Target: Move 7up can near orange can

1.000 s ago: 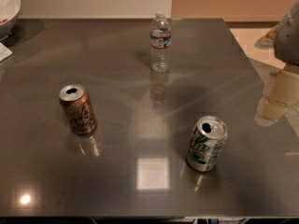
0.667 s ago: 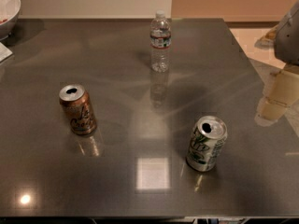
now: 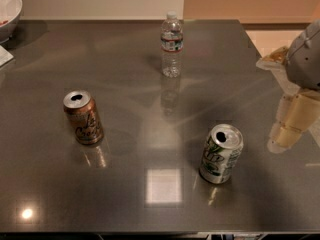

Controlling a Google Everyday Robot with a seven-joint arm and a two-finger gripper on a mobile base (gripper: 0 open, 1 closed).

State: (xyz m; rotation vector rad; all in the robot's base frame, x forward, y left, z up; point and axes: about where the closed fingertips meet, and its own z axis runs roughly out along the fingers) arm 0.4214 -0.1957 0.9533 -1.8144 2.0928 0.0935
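The 7up can (image 3: 221, 154), silver-white with green markings, stands upright on the dark grey table (image 3: 150, 84) at the front right. The orange can (image 3: 83, 117), copper-orange with dark script, stands upright at the left, well apart from the 7up can. My gripper (image 3: 289, 126) hangs at the right edge of the view, over the table's right side. It is to the right of the 7up can, apart from it, and holds nothing that I can see.
A clear plastic water bottle (image 3: 171, 44) stands upright at the back middle. A white bowl (image 3: 9, 6) sits at the back left corner. The table's right edge runs just behind the gripper.
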